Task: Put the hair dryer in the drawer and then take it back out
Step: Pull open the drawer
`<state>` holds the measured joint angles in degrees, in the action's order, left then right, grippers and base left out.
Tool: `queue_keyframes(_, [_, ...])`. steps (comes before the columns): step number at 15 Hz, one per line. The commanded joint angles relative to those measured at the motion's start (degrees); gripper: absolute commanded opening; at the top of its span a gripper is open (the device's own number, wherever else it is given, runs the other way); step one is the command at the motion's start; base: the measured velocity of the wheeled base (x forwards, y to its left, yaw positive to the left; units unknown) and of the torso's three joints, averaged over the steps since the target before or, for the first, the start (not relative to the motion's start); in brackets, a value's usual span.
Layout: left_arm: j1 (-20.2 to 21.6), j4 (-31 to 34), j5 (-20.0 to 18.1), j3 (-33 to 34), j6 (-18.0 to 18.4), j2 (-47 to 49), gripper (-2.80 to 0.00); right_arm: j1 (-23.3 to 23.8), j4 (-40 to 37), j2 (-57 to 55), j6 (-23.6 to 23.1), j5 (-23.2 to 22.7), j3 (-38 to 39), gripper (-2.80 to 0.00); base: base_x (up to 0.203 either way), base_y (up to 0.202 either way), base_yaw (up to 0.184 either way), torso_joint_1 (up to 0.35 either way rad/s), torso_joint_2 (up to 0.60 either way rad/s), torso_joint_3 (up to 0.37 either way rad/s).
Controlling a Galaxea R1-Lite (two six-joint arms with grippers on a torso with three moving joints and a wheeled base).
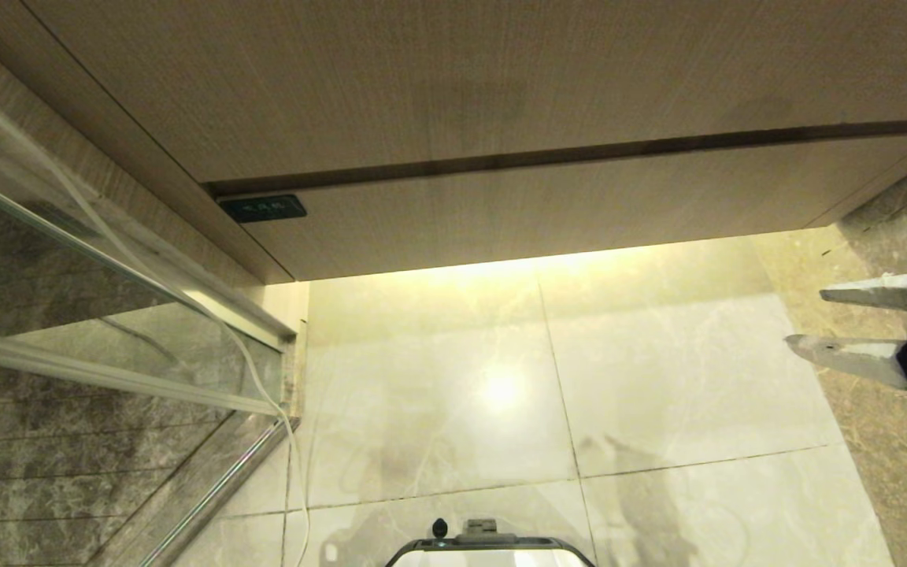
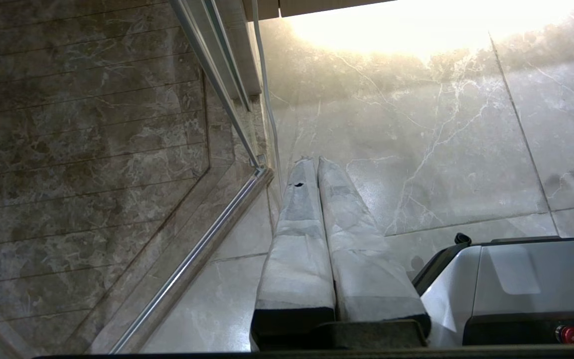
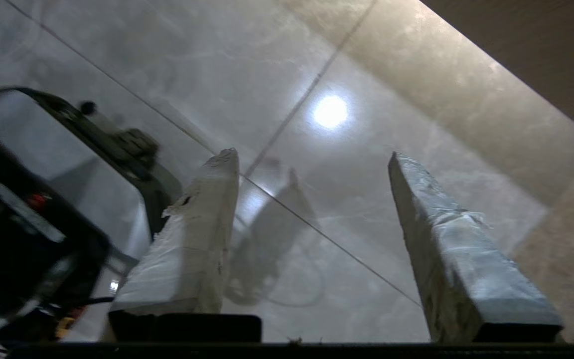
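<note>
Drawer (image 1: 548,228): closed; dryer not visible.
Right gripper (image 1: 804,319): fingers apart, empty.
Left gripper (image 2: 312,160): clenched, parked.
Progress: nothing done.

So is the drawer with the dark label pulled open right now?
No, the drawer sits shut in the head view, its front flush with the cabinet and only a thin dark gap above it.

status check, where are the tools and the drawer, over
Right tool open, empty, at right edge above floor tiles. Left tool shut, parked low by glass panel. Drawer closed. Hair dryer not in view.
</note>
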<state>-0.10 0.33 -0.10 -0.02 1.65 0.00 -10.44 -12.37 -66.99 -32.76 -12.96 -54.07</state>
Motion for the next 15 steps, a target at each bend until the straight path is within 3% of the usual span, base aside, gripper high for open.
queue_keyframes(1, [-0.08, 0.02, 0.01, 0.09, 0.02, 0.00, -2.80, -0.09, 3.29, -6.30, -3.50, 4.12, -1.02, 0.00, 0.000, 0.000, 0.000, 0.000, 0.00, 0.000])
queue_keyframes(3, [0.01, 0.02, 0.01, 0.11, 0.02, 0.00, -2.80, -0.11, 10.80, -9.76, -12.41, 10.73, -2.06, 0.00, 0.000, 0.000, 0.000, 0.000, 0.00, 0.000])
queue_keyframes(5, [0.01, 0.02, 0.01, 0.11, 0.02, 0.00, -2.80, -0.05, 18.45, -13.16, -22.16, 13.91, -2.90, 0.00, 0.000, 0.000, 0.000, 0.000, 0.00, 0.000])
queue_keyframes(9, [0.01, 0.02, 0.01, 0.11, 0.02, 0.00, -2.80, 0.03, 30.80, -20.27, -32.50, 7.21, -2.47, 0.00, 0.000, 0.000, 0.000, 0.000, 0.00, 0.000])
queue_keyframes(11, [-0.06, 0.02, 0.01, 0.11, 0.02, 0.00, -2.80, 0.53, 34.66, -21.24, -36.81, 6.65, -1.38, 0.00, 0.000, 0.000, 0.000, 0.000, 0.00, 0.000])
queue_keyframes(13, [0.01, 0.02, 0.01, 0.09, 0.02, 0.00, -2.80, 1.63, 35.84, -22.93, -39.35, 5.38, -1.44, 0.00, 0.000, 0.000, 0.000, 0.000, 0.00, 0.000])
queue_keyframes(15, [-0.04, 0.02, 0.01, 0.11, 0.02, 0.00, -2.80, 3.17, 35.91, -25.01, -45.26, -0.71, -3.63, 0.00, 0.000, 0.000, 0.000, 0.000, 0.00, 0.000])
